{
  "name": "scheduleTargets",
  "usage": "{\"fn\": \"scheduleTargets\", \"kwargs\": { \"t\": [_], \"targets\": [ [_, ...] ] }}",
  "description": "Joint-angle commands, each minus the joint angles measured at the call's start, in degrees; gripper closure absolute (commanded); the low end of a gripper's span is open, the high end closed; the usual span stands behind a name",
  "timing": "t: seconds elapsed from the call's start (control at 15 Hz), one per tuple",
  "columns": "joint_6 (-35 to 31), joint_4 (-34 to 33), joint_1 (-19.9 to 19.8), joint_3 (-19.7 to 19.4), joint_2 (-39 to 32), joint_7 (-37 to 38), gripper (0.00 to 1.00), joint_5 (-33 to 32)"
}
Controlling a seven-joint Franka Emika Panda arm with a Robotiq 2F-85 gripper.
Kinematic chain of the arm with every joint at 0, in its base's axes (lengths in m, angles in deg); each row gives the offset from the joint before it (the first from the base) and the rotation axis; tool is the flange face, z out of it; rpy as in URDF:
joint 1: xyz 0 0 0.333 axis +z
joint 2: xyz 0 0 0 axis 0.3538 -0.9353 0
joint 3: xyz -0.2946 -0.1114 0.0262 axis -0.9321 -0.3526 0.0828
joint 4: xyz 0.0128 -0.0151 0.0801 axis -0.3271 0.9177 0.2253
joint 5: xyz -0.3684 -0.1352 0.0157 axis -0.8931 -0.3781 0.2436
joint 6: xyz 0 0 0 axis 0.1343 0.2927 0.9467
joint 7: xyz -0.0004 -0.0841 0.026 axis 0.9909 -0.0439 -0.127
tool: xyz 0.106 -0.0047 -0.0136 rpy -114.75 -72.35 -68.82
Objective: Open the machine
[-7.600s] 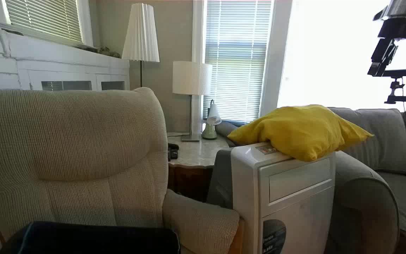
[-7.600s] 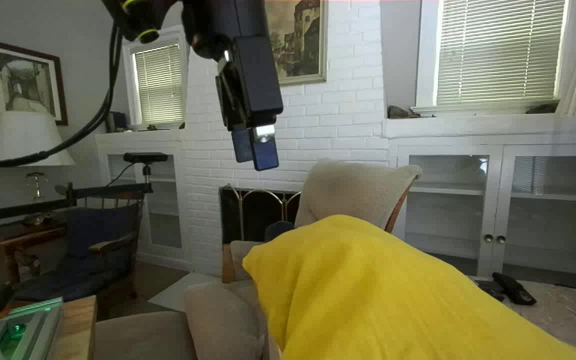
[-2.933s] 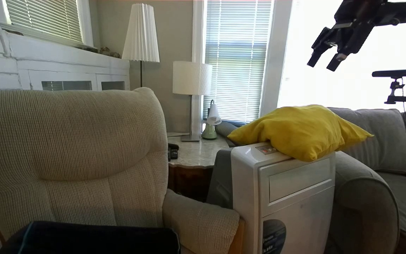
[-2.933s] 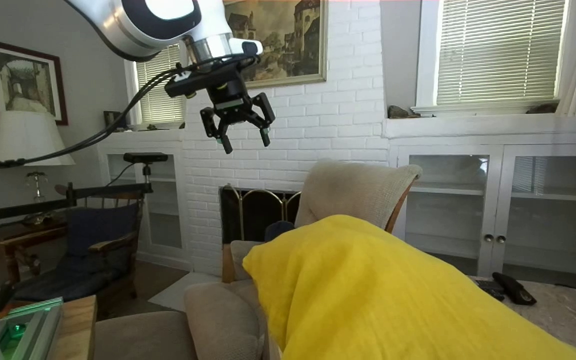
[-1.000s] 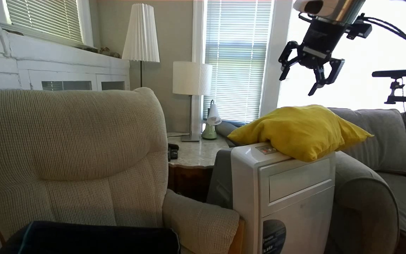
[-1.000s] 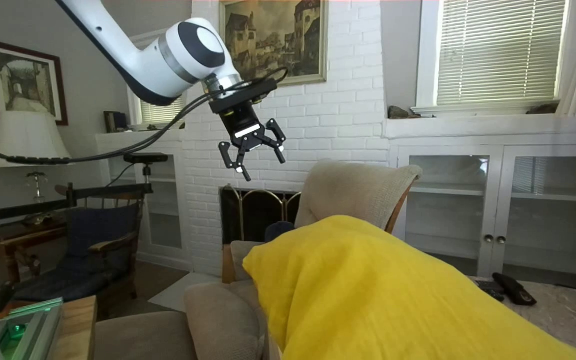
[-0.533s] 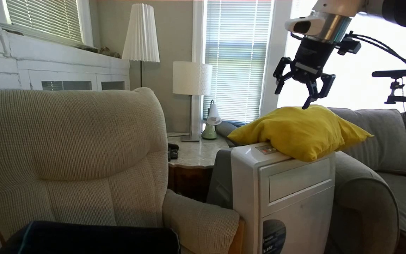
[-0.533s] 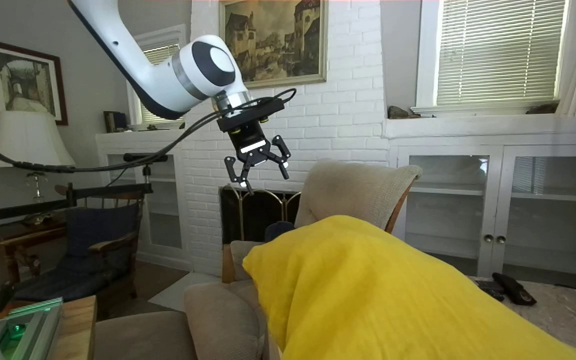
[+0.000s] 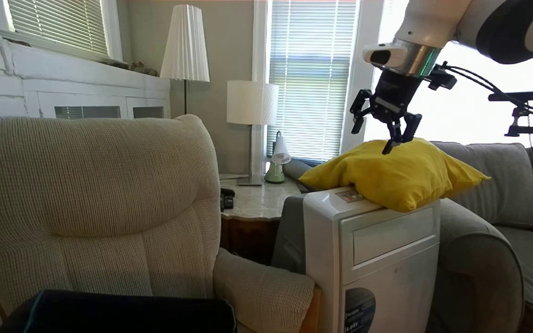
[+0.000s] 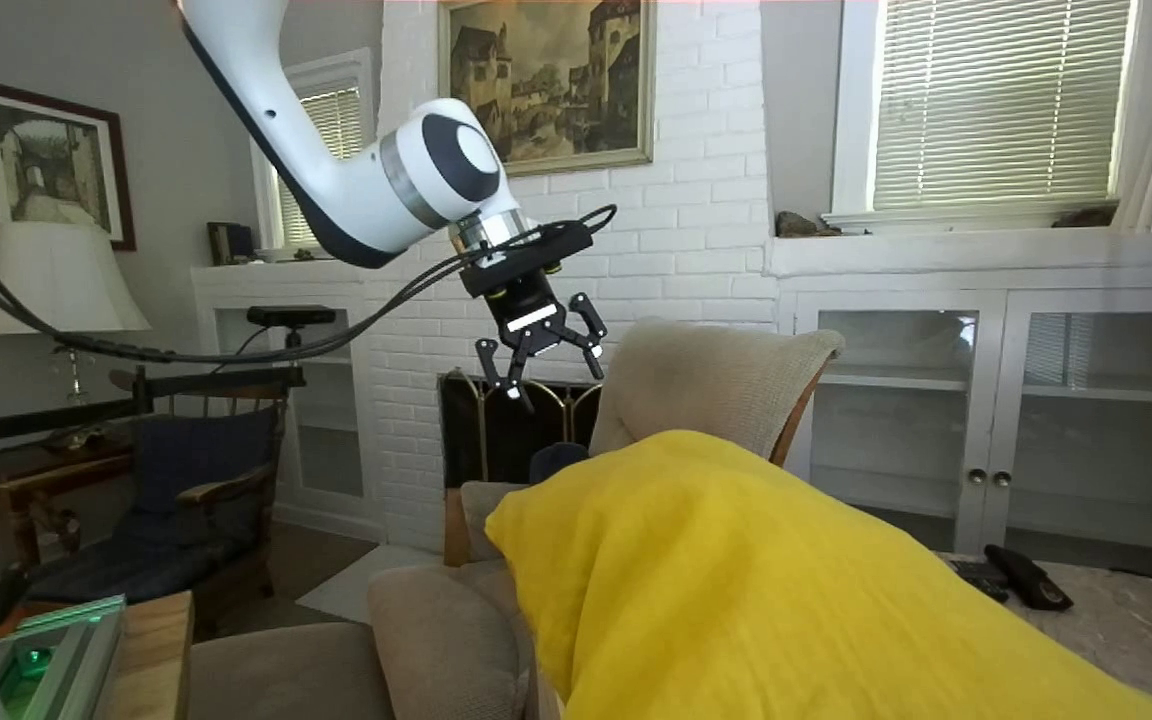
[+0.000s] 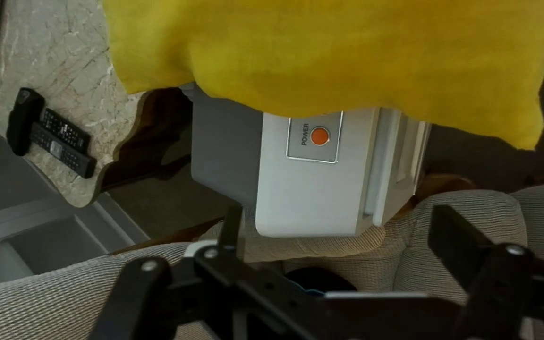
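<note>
The machine (image 9: 393, 282) is a tall white box with a louvre slot near its top front, seen in an exterior view. In the wrist view its white top (image 11: 312, 198) shows a panel with an orange power button (image 11: 320, 136). A yellow cushion (image 9: 400, 171) lies over most of its top. In an exterior view the cushion (image 10: 716, 580) hides the machine. My gripper (image 9: 371, 140) is open and empty, above the machine and cushion and apart from both. In the wrist view its fingers (image 11: 458, 248) stand wide apart, with the machine's near end beyond them.
A beige armchair (image 9: 123, 180) stands beside the machine. A grey couch (image 9: 474, 245) is on its other side. A marble-topped side table (image 9: 266, 203) behind bears lamps; remotes (image 11: 62, 148) lie on it in the wrist view. Arm cables (image 10: 336, 345) hang from the wrist.
The arm has come further into view, turned its wrist, and lowered my gripper towards the cushion and machine. It has stayed open over the last few seconds. Machine and cushion have not moved.
</note>
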Motion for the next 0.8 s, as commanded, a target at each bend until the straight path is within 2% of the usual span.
{"fn": "scheduleTargets", "kwargs": {
  "t": [0.0,0.47,0.53,0.73],
  "targets": [
    [-1.0,-2.7,-0.5,-0.6,-4.1,5.5,0.00,-6.0],
    [-0.8,-4.3,-0.4,-1.8,-8.5,9.3,0.00,-9.7],
    [-0.1,-2.7,-0.3,-1.3,-6.3,6.4,0.00,-6.5],
    [-0.1,-2.8,-0.3,-1.3,-6.7,6.5,0.00,-6.5]
  ]
}}
